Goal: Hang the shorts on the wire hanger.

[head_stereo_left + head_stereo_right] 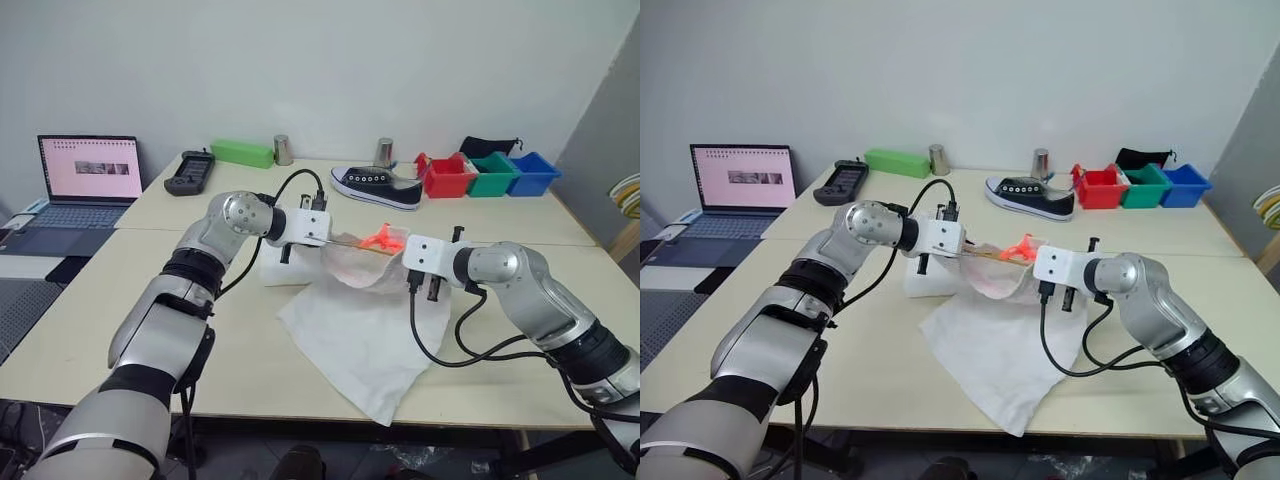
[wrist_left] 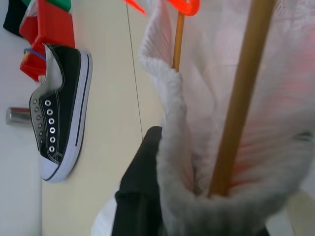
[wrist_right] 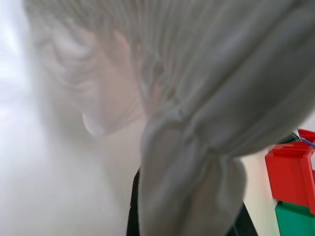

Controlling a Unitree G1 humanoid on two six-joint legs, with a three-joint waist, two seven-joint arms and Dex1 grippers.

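**Q:** What fills the picture, from left to right?

**A:** Cream-coloured tables (image 1: 150, 330) stand against a plain pale wall. At the upper left of the frame an open laptop (image 1: 88, 172) shows a pinkish screen. Right of it, along the back edge, lie a dark handheld controller (image 1: 190, 172), a green box (image 1: 242, 153) and a small metal cup (image 1: 283, 150). Further right is a black sneaker (image 1: 376, 187) with no laces, then red (image 1: 446, 177), green (image 1: 494, 173) and blue (image 1: 531, 172) bins in a row at the upper right.

**Q:** Where are the shorts and the hanger?

**A:** At the centre. The white shorts (image 1: 365, 335) are lifted by the waistband between both arms, the rest spilling down onto the table toward the lower middle of the frame. The thin gold wire hanger (image 2: 239, 105) runs inside the waistband, and an orange-red piece (image 1: 383, 238) sticks up above the cloth.

**Q:** And the grippers?

**A:** The left gripper (image 1: 335, 238), just left of centre, meets the waistband; one black finger (image 2: 140, 189) lies against the cloth, but whether it is clenched I cannot tell. The right gripper (image 1: 398, 257), just right of centre, is clenched on the bunched waistband.
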